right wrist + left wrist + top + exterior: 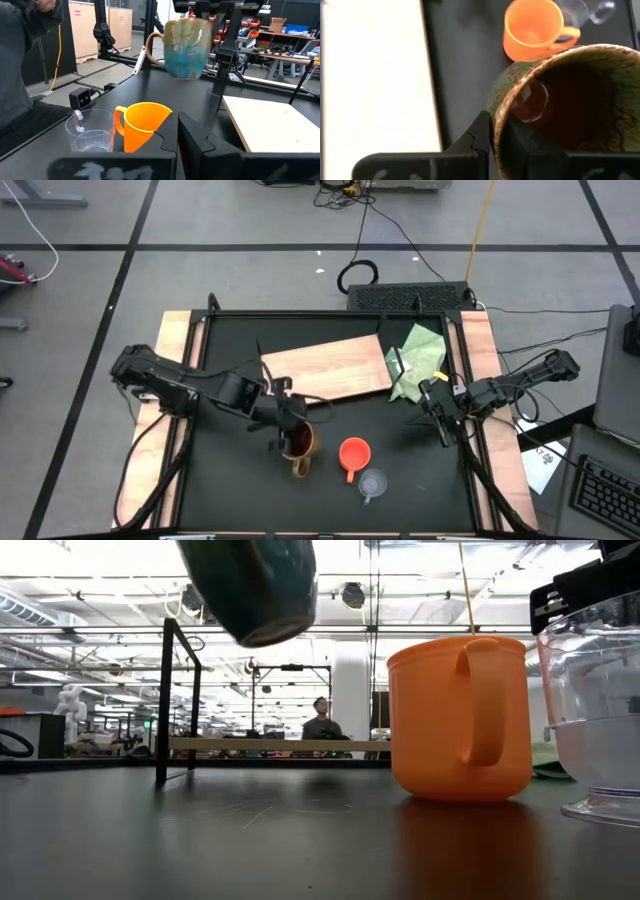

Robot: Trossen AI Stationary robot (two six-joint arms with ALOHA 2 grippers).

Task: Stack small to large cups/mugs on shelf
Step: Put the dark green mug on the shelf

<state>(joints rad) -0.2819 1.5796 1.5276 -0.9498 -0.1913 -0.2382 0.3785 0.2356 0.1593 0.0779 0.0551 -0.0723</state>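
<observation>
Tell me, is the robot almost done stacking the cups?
Not yet. Nothing sits on the shelf. The left gripper has its jaws pinching the big mug's rim, lifted off the table. The orange cup and clear cup wait on the table. The right gripper idles nearby.

Bright overhead ceiling lights, shelf (375,80) glare-washed white, near clear cup (600,710) perhaps slightly soft.
</observation>
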